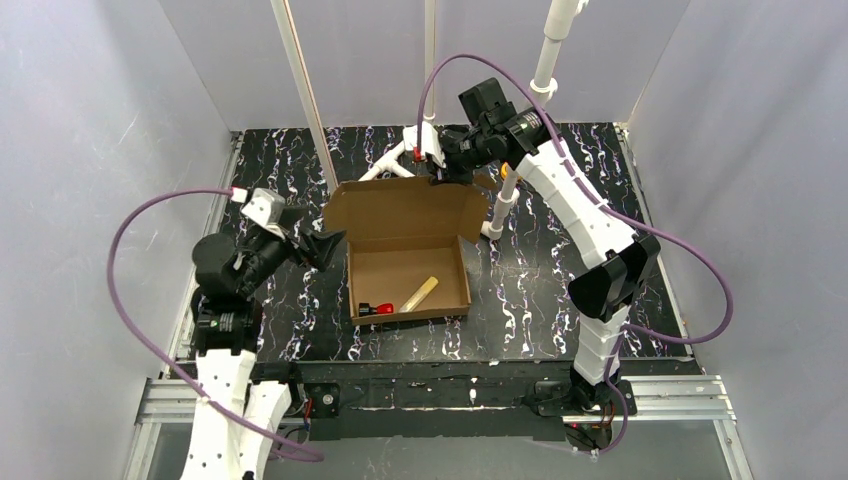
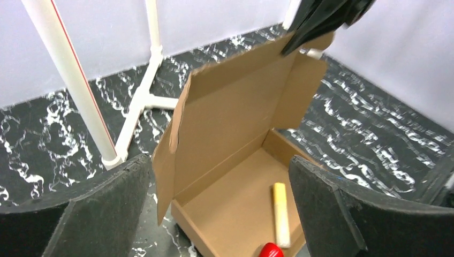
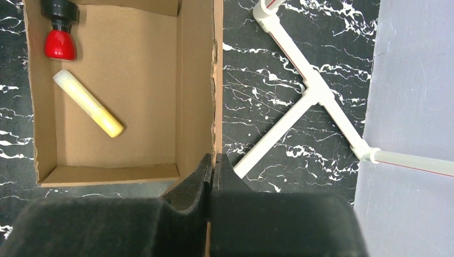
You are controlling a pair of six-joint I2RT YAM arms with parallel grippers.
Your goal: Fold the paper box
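- The right gripper (image 3: 214, 162) is pressed closed on the top edge of the box (image 1: 400, 215) lid, with the thin cardboard pinched between its two pads.
- The left gripper (image 1: 328, 250) is spread wide and holds nothing. It hangs just beside the box's left side, and no contact shows.
- In the left wrist view, its pads (image 2: 107, 209) are dark with a coarse, foam-like face.
- There is one box of plain brown corrugated cardboard, a shallow rectangle, sitting mid-worktop.
- Its lid stands up from the far wall, leaning slightly, with a small flap at each end, two in all.
- The lid's free edge is rough and slightly ragged along the cut.
- Two loose things lie on the box floor near the front wall.
- One is a pale yellow stick (image 3: 88, 103), round and smooth, lying at a slant.
- The other is a small item (image 3: 59, 43) with a glossy red bulb and a black end, close to the front left corner.
- The stick and the red item lie apart.
- The worktop (image 1: 545, 285) is black with white marble-like veins.
- White round pipes (image 3: 316, 91), joined at a tee, lie on it behind the box.
- There are two arms with white shells, each trailing one purple cable (image 1: 150, 270).
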